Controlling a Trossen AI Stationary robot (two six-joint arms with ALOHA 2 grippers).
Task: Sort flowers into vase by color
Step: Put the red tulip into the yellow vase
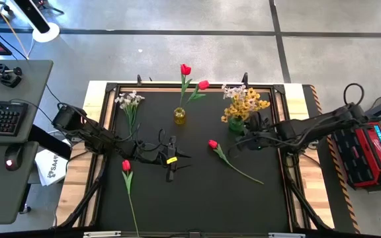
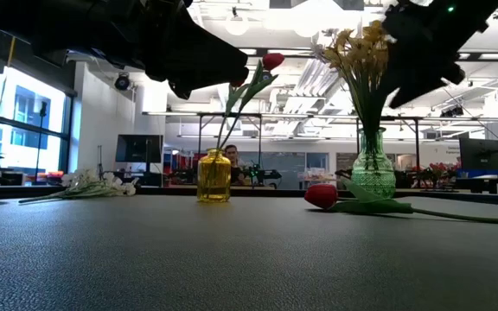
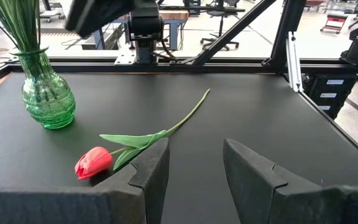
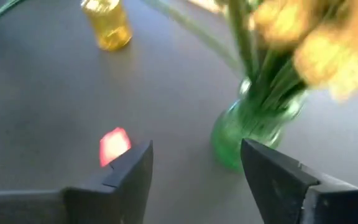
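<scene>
Dark fingers of the left gripper point(image 3: 194, 177) fill the foreground of the left wrist view, parted with nothing between them, facing a red tulip point(image 3: 95, 162) lying on the mat, its stem running away toward the far edge. Beyond it stands the green vase point(image 3: 47, 93).

From the right wrist, the right gripper point(image 4: 194, 180) stands wide and empty, hanging just beside the green vase point(image 4: 247, 127) packed with yellow sprays point(image 4: 316, 43); the yellow vase point(image 4: 107, 25) sits farther off.

From above, two red tulips point(image 1: 194, 78) stand in the yellow vase point(image 1: 179, 116), white sprays point(image 1: 129, 100) lie near the back left corner, and another tulip point(image 1: 126, 166) lies toward the front left, close to the left gripper point(image 1: 171, 160).

My worry is the right arm: so close to a narrow vase with a tall, top-heavy bunch, a careless sideways withdrawal could snag stems and tip it. A few pale blossoms also seem mixed into the yellow bunch.

At table height, the black mat point(image 2: 232, 259) looks flat and slightly textured; behind it is a bright open workshop with desks, screens and ceiling lights.
</scene>
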